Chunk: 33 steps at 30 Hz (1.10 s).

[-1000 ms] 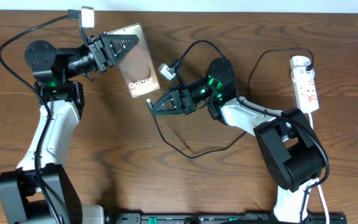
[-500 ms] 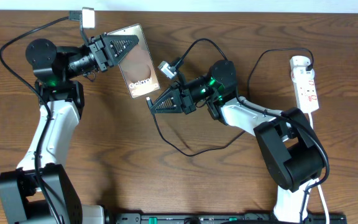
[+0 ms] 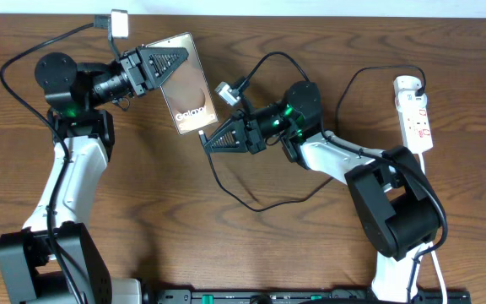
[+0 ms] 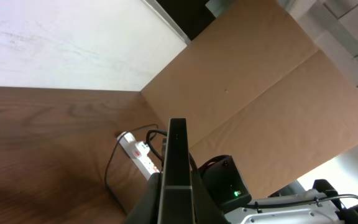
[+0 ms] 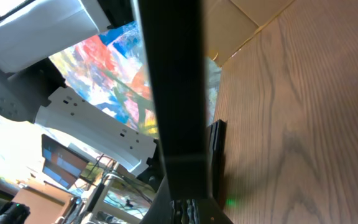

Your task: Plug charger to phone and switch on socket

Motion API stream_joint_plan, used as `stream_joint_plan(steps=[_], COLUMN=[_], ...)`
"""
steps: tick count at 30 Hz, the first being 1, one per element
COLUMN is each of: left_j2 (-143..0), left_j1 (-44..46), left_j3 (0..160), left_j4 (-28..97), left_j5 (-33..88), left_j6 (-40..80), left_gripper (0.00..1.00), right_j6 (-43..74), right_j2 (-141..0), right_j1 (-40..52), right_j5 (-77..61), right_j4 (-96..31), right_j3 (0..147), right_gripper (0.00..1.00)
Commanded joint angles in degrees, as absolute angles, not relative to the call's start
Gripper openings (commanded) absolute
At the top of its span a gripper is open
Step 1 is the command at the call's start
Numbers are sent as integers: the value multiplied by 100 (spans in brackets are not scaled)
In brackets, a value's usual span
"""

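The phone, brown-gold with white lettering, is held tilted off the table by my left gripper, which is shut on its upper left edge. In the left wrist view the phone's dark edge stands between the fingers. My right gripper is shut on the connector end of the charger, right at the phone's lower edge. The black charger cable loops down across the table and back up to the socket, a white strip at the far right. In the right wrist view the closed fingers hide the connector.
The socket also shows in the left wrist view, with a brown cardboard wall behind it. A white camera cable connector hangs by the left arm. The right arm's base stands at the lower right.
The right gripper has stayed at the phone's lower edge with the connector. The left gripper and the phone have barely moved.
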<state>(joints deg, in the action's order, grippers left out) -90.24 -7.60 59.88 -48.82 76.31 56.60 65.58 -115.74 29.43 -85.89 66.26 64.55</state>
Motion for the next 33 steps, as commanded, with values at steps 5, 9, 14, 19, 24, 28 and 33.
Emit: stream_joint_plan(steps=[5, 9, 14, 19, 24, 28, 33], left_j2=[-9004, -9004, -9004, -9004, -9004, -9004, -9004], left_j1=[-762, -762, -762, -762, -762, -762, -762], left_j3=[6020, 6020, 6020, 6020, 6020, 6020, 6020], left_j4=[-4934, -4936, -4936, -4934, -4934, -4934, -4934], left_j5=[7585, 7583, 7579, 7579, 7568, 7577, 7566], left_j6=[5769, 5747, 5745, 5745, 5704, 5704, 5704], left_gripper=[7, 7, 7, 7, 7, 7, 7], right_j6=[6619, 6619, 6619, 6617, 6619, 6619, 6619], right_j2=[-11539, -11539, -11539, -11539, -11539, -11539, -11539], right_j1=[2849, 2849, 2875, 2939, 2978, 2978, 2978], right_j5=[-8499, -8499, -8499, -8433, -8431, -8416, -8416], right_j4=[6646, 6646, 6646, 6646, 6646, 6646, 6646], right_j3=[6495, 6495, 6495, 6495, 6495, 6495, 6495], right_gripper=[1, 1, 1, 1, 1, 1, 1])
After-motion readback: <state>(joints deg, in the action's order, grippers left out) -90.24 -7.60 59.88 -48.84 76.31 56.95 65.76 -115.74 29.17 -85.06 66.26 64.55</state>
